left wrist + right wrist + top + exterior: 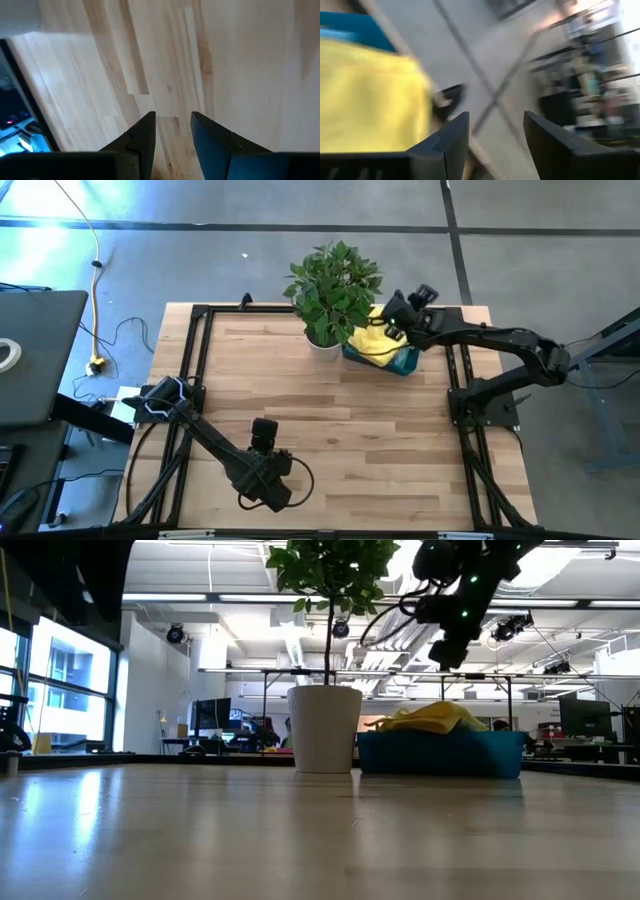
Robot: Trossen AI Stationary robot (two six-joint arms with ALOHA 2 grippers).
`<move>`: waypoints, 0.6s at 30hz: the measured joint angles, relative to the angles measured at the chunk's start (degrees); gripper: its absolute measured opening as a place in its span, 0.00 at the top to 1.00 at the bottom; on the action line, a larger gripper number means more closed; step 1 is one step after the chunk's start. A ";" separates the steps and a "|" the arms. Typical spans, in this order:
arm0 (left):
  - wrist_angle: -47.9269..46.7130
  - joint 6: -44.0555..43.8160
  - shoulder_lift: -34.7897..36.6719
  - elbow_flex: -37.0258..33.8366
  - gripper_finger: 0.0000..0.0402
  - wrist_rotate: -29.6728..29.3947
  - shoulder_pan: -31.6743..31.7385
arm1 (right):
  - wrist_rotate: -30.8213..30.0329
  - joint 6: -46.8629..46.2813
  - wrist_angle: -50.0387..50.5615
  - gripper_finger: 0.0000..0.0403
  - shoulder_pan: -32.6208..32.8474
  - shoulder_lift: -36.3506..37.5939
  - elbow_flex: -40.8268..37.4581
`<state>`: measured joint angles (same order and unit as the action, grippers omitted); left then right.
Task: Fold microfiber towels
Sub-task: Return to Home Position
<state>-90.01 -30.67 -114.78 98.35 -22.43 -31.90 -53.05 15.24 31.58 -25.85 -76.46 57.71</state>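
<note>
A yellow microfiber towel (371, 340) lies heaped on top of the teal bin (404, 363) at the table's far right. It also shows in the low view (428, 718) and in the right wrist view (367, 95). The other towels are hidden. My right gripper (388, 328) hangs open over the bin, clear of the yellow towel (450, 645), with nothing between its fingers (495, 117). My left gripper (263, 430) is open and empty over bare wood near the table's near edge (172, 117).
A leafy potted plant (333, 288) in a white pot (325, 730) stands right beside the bin on its left. The bare wooden tabletop (340, 420) stretches between the bin and my left arm. A black frame (195, 350) borders the table.
</note>
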 joint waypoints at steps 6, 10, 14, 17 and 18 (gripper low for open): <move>0.02 2.66 2.05 0.00 0.72 -3.37 0.39 | 19.39 -21.13 14.57 0.57 5.77 3.38 -1.19; 0.06 9.96 4.79 -0.02 0.72 -7.27 0.39 | 25.24 -24.30 14.82 0.59 12.59 5.26 -4.17; 0.05 10.13 12.47 -0.15 0.72 -8.09 1.04 | 25.17 -26.57 11.86 0.60 19.06 8.24 -7.51; -0.01 6.54 19.99 -1.57 0.72 -10.28 1.21 | 24.57 -27.32 6.40 0.60 23.20 11.47 -11.24; -0.04 5.07 22.65 -2.43 0.72 -11.55 1.22 | 24.15 -27.34 4.12 0.60 24.36 12.71 -12.90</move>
<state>-90.05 -25.61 -92.14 95.91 -33.99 -30.68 -28.90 -12.10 35.70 -1.50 -63.76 44.81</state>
